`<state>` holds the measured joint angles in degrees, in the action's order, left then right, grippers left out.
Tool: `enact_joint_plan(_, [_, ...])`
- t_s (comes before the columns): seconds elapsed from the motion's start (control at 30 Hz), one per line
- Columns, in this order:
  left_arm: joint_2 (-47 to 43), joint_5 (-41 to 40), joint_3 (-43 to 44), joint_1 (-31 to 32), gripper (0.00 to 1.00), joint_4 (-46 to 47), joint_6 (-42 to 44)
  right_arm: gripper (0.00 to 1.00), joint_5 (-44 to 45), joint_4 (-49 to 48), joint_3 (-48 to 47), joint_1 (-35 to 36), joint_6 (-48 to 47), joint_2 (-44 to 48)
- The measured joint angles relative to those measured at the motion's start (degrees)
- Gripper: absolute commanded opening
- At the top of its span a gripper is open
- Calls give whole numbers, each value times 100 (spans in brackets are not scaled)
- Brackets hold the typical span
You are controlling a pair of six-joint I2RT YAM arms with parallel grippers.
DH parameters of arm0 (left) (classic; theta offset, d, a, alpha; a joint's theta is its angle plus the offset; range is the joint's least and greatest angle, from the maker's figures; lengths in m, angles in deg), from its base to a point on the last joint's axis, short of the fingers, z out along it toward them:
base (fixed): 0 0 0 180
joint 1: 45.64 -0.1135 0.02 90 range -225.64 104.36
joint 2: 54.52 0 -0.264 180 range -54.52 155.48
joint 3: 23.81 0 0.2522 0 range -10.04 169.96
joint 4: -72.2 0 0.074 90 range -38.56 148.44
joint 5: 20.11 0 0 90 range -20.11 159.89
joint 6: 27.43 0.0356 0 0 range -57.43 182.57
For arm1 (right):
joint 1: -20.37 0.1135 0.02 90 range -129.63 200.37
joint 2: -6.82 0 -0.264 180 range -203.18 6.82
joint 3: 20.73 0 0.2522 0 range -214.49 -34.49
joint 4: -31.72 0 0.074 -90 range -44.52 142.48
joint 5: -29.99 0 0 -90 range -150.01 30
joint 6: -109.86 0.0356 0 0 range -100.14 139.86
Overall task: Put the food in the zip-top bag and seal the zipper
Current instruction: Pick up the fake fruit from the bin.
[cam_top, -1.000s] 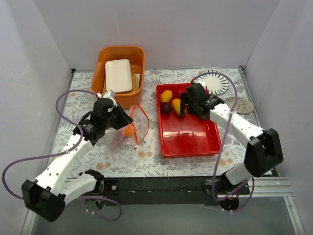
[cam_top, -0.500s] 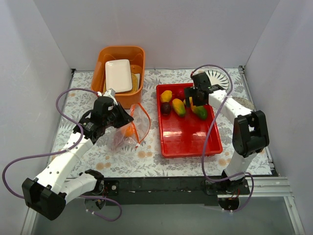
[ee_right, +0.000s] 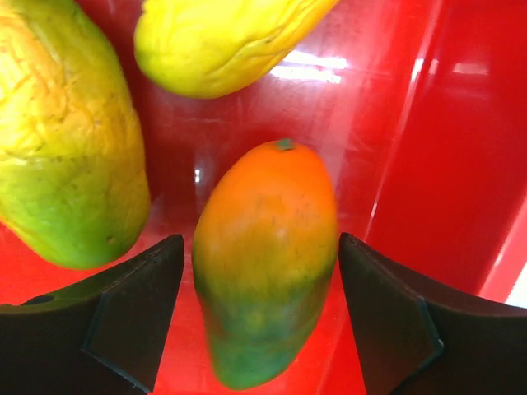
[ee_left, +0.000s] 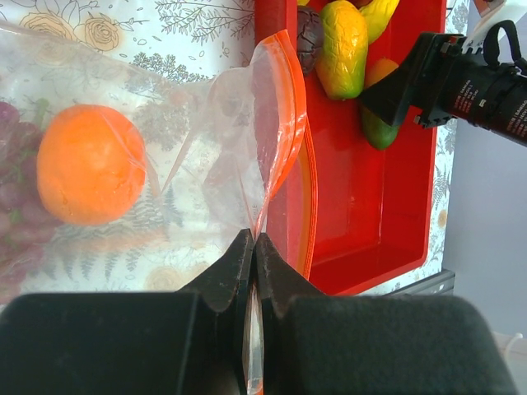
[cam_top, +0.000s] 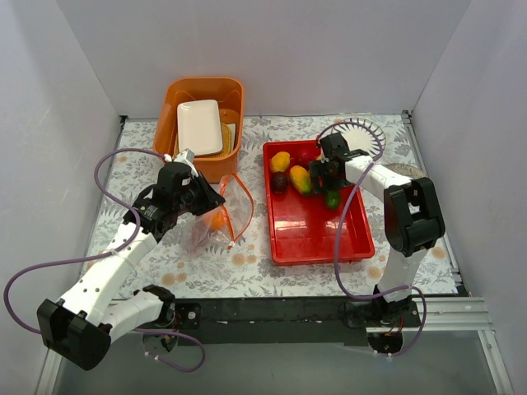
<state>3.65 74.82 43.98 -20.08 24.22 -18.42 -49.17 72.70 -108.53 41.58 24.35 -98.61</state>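
since half a second ago the right gripper (cam_top: 327,174) has dropped lower into the far end of the red tray (cam_top: 317,239), while the left arm and the zip-top bag (cam_top: 221,216) have not shifted. only the right wrist view shows the fingers standing wide apart, one on each side of an orange-green mango (ee_right: 268,255) lying on the tray floor, neither pad clearly touching it; two more mangoes (ee_right: 66,140) lie just beyond. only the left wrist view shows the left gripper (ee_left: 253,247) pinched tight on the bag's clear edge, with the orange-red zipper (ee_left: 292,123) curving open toward the tray, and an orange (ee_left: 90,174) and dark grapes (ee_left: 12,164) inside the bag.
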Motion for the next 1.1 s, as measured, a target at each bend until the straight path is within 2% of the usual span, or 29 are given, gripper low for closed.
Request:
enact_joint_plan(0.1, [2, 0, 0, 0, 0, 0, -2, 69, -125, -39, 85, 0, 9, 17])
enact_joint_plan(0.27, [35, 9, -4, 0, 0, 37, -2, 64, -321, -85, 352, 0, 55, 221])
enact_joint_plan(0.4, [79, 26, -4, 0, 0, 42, 0, 54, -470, -79, 566, 2, 136, 396])
enact_joint_plan(0.53, [83, 26, -4, 0, 0, 42, 2, 49, -649, -79, 726, 2, 181, 564])
enact_joint_plan(1.1, [-66, 42, -103, 0, 0, 37, -46, 48, -1530, -219, 1528, 7, 640, 1423])
